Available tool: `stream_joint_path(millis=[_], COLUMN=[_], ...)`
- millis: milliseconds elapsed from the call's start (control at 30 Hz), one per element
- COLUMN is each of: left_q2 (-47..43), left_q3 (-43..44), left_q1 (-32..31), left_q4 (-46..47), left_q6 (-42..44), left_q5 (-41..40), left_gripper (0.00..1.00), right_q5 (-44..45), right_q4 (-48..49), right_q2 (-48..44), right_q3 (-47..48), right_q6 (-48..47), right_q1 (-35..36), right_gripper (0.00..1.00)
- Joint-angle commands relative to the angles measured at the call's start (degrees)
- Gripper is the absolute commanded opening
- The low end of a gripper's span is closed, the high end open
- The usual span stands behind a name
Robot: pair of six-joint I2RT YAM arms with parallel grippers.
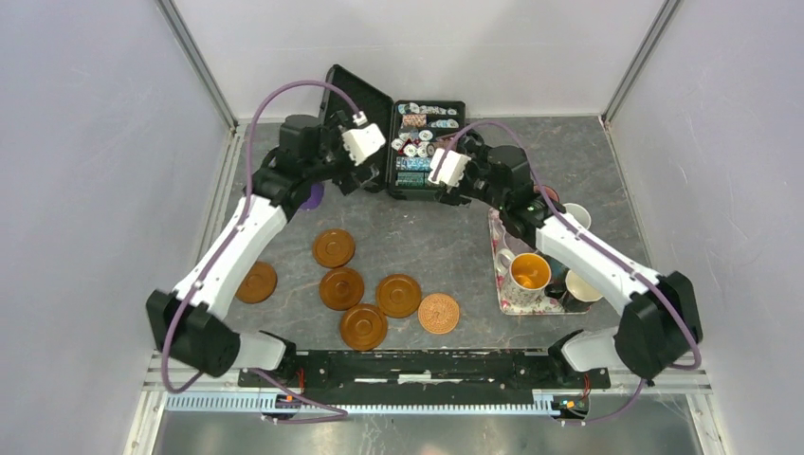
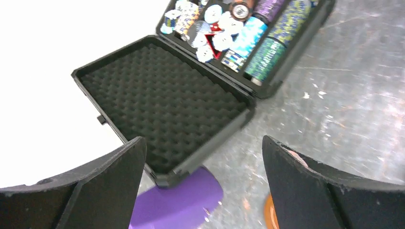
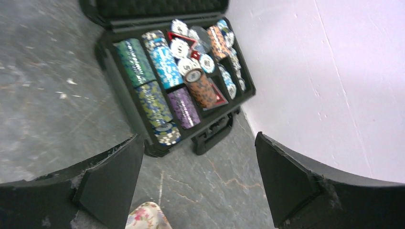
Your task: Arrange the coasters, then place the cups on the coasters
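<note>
Several brown coasters [image 1: 341,288] lie loose on the table's middle, one [image 1: 256,282] off to the left beside the left arm, and a lighter patterned coaster [image 1: 438,313] at the right of the group. A purple cup [image 2: 181,200] lies by the chip case's corner, just below my open, empty left gripper [image 2: 203,191]; an orange coaster edge [image 2: 269,214] shows beside its right finger. A floral cup with an orange inside [image 1: 528,272] and other cups [image 1: 576,216] stand on the tray. My right gripper [image 3: 198,186] hangs open and empty over the case's front right corner.
An open black case [image 1: 424,152] full of poker chips sits at the back, its foam-lined lid [image 2: 162,102] tilted up to the left. The floral tray [image 1: 501,289] is at the right under the right arm; a floral corner [image 3: 148,217] shows low in the right wrist view. White walls enclose the table.
</note>
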Motion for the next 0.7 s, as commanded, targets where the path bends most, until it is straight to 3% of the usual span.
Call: stream_joint_path(millis=[0,333,500,667], left_q2=[-5.72,-20.39,-24.77,-23.26], left_q3=[-2.28,-16.14,-24.39,-29.14], left_q1=[0.59,12.13,21.05,33.32], left_q4=[-16.20,-32.72,-34.44,-32.97], left_q6=[-6.22,-4.23,-0.69,3.18], left_q5=[4.08,9.62,7.01,5.53], left_gripper=[0.97,0.97,0.97,0.97], right_q5=[-9.17,-16.91,-16.86,-16.63], right_q4=[-8.98,-11.85,-9.80,-5.24], right_q2=[-5.26,-9.04,-4.82,1.58], right_q3=[-0.68,-11.72,-13.00,-10.77], right_q6=[5.35,9.52,10.40,13.58], right_q1=[0.66,6.70,12.18,16.00], right_gripper=[0.94,0.94,0.93,0.90])
